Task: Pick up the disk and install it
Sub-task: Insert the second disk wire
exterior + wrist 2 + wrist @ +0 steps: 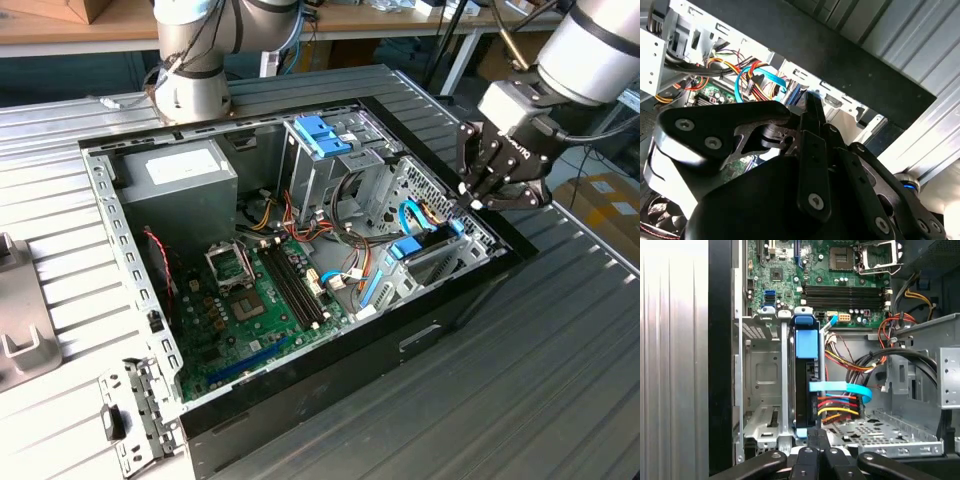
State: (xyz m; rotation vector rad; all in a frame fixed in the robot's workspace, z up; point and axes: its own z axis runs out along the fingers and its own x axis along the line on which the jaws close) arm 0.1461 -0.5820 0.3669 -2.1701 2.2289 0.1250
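One disk (pixel 806 385) stands on edge in the bay beside the metal cage (pixel 762 385), cables (pixel 840 405) plugged in. Closed fingers of the gripper (pixel 478 200) seem to press its end; push squarely, straight down.

No legible text, label, number or sign anywhere.

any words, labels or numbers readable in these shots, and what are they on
None can be read for sure.
Grey power supply: its pale label is too blurred to read.
Green circuit board: white print too small to read.
Hand: pale lettering on its black body, too small to make out.
Disk: seated edge-on in the metal bay, blue tab on top, no label face visible.
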